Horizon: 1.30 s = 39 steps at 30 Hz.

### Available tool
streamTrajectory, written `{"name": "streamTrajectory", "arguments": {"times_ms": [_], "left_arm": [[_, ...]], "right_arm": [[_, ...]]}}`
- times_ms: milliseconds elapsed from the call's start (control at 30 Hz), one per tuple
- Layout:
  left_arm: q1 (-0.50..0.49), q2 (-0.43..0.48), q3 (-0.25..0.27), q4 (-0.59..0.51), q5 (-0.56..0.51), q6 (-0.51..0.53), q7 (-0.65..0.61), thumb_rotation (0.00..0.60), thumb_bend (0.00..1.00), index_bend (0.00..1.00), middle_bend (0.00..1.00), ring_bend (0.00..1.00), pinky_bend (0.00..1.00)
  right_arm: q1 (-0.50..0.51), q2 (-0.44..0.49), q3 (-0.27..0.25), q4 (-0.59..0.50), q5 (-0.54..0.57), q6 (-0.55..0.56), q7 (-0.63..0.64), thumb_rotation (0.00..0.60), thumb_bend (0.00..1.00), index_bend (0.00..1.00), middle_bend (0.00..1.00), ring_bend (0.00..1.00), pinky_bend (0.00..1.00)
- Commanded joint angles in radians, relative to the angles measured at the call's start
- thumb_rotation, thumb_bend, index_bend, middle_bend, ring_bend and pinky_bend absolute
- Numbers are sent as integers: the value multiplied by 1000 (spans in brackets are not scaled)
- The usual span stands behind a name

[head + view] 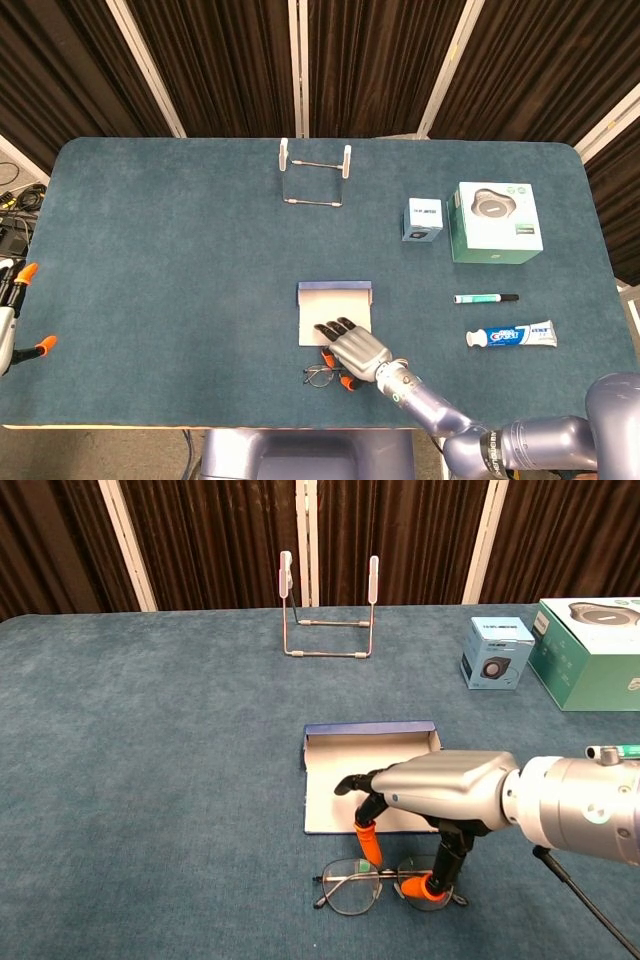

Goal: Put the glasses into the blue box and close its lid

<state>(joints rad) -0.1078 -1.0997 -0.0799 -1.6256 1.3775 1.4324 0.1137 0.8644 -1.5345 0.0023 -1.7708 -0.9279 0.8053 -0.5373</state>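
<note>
One pair of glasses (388, 884) is being reached for on the counter (150, 760) by the right hand (430, 800), just before one open blue box (368, 776); the left hand (12, 310) cannot be judged

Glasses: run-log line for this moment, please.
phase: reach | right robot hand: fingertips at glasses, not lifted | blue box: open | left robot hand: idle

Matt blue cloth table (150, 730), thin metal-wire glasses (350, 890), glossy metallic hand (440, 790) w/ orange tips
</note>
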Motion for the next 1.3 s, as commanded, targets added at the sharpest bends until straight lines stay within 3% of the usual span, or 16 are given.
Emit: {"name": "streamTrajectory", "arguments": {"times_ms": [33, 367, 833, 1067, 1300], "left_arm": [[0, 0, 0, -1, 1, 1, 1, 600, 0, 0, 0, 0, 0], [-2, -3, 4, 0, 2, -2, 8, 600, 0, 0, 0, 0, 0], [-2, -1, 4, -1, 1, -3, 5, 600, 0, 0, 0, 0, 0], [-2, -2, 5, -3, 1, -2, 8, 600, 0, 0, 0, 0, 0], [-2, 0, 4, -3, 0, -2, 3, 600, 0, 0, 0, 0, 0]], "right_arm": [[-2, -7, -8, 0, 1, 6, 2, 600, 246, 475, 0, 0, 0], [-11, -36, -35, 34, -33, 27, 0, 600, 249, 485, 0, 0, 0], [-20, -42, -34, 48, -57, 24, 42, 600, 323, 594, 0, 0, 0], [-24, -30, -21, 41, -66, 22, 72, 600, 348, 614, 0, 0, 0], [-22, -13, 33, 35, -64, 36, 119, 600, 354, 620, 0, 0, 0]]}}
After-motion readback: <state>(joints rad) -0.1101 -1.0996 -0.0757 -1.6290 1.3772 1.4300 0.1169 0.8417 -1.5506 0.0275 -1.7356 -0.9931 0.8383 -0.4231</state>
